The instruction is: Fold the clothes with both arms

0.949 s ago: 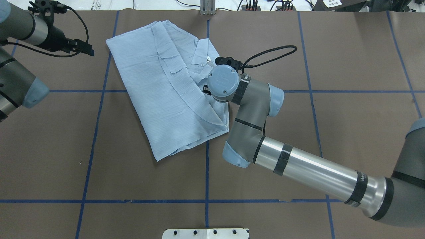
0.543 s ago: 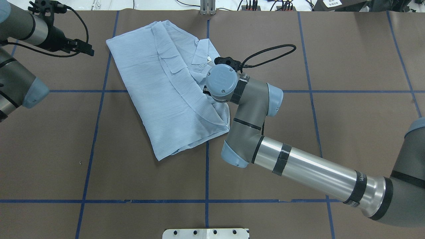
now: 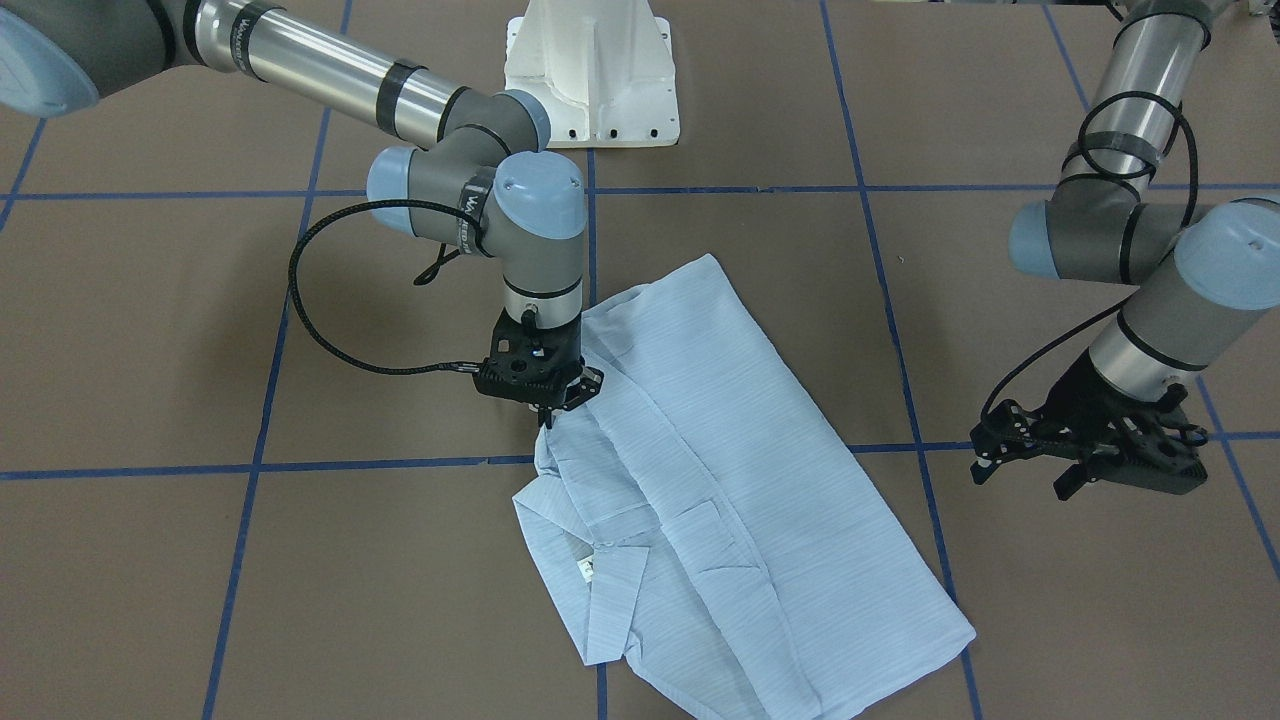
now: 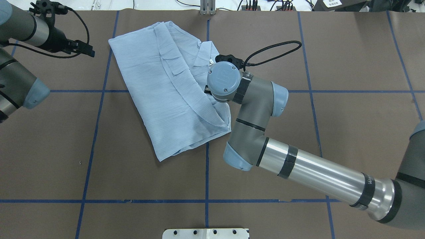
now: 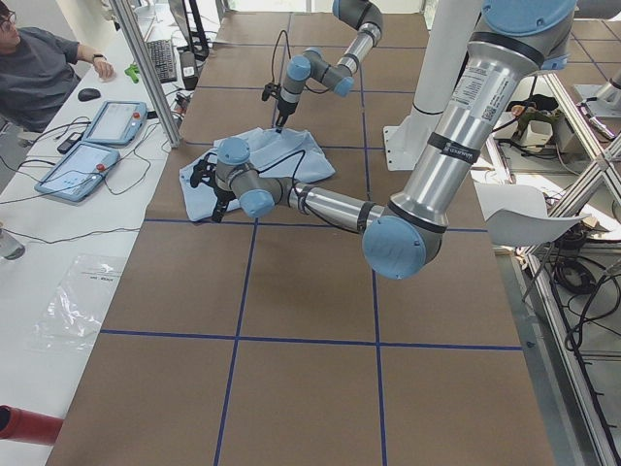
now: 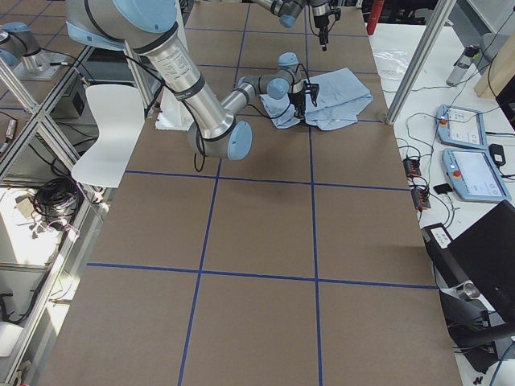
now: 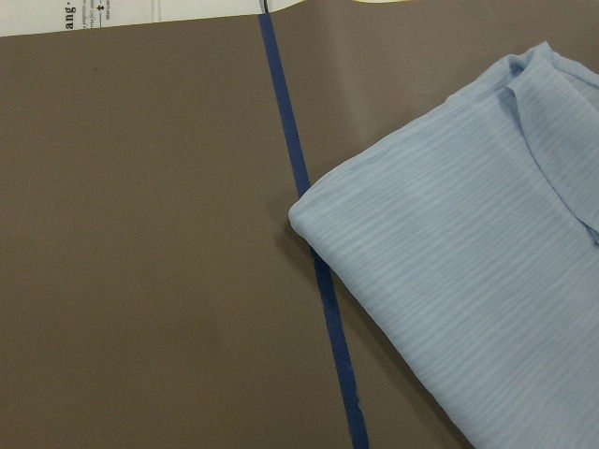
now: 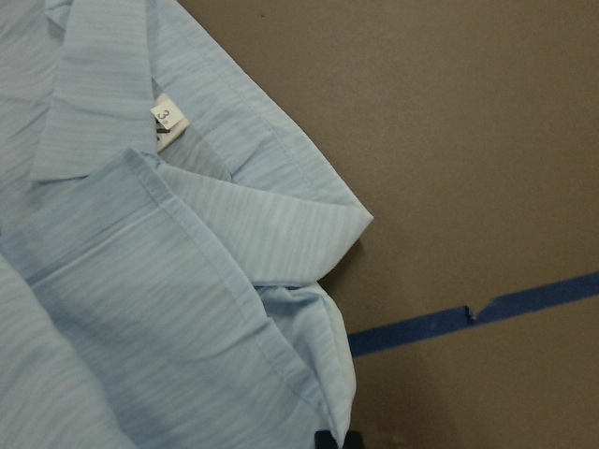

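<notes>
Grasp: right end effector [image 3: 544, 412] clenched on collar-side edge of folded striped shirt [image 3: 720, 500], mid-tabletop [image 3: 300, 600] | left end effector [image 3: 1025, 475] released, well apart | Risk: single-point pull likely drags the thin cloth, undoing the fold.

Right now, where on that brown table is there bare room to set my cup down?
Bare: the squares between the shirt hem and the white base plate, left of the right arm; the far right squares beyond its cable. Crowded: the collar side, where the right gripper pinches cloth, and beside the left gripper.
</notes>
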You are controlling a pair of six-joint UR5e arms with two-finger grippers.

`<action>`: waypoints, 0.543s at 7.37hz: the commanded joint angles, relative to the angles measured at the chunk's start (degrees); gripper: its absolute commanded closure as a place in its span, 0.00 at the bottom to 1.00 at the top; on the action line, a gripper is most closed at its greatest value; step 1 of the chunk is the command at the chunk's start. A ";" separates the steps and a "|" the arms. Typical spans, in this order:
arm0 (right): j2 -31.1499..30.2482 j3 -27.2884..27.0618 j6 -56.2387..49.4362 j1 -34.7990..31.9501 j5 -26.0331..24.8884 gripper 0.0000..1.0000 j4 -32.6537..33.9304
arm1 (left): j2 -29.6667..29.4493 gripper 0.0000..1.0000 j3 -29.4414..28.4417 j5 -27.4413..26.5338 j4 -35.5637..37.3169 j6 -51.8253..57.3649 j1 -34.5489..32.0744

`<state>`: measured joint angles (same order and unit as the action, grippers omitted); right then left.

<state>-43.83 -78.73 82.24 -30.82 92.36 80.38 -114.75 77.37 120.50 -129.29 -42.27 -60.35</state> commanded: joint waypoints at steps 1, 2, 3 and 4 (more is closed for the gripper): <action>-9.65 -15.83 0.64 2.94 -0.60 1.00 5.18 | -0.04 0.00 0.06 0.00 0.00 0.00 0.05; -14.83 -23.06 0.73 5.74 -2.43 1.00 7.48 | -0.04 0.00 0.06 0.00 -0.17 0.00 0.05; -17.93 -26.09 0.91 8.38 -4.97 1.00 7.59 | 0.05 0.00 0.06 0.09 0.00 0.00 0.05; -19.00 -26.38 3.69 9.88 -6.39 1.00 7.59 | -0.04 0.00 0.06 0.09 -0.17 0.00 0.14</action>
<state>-59.98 -102.41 83.74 -23.45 88.17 87.45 -114.76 77.43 120.55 -129.37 -42.28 -60.27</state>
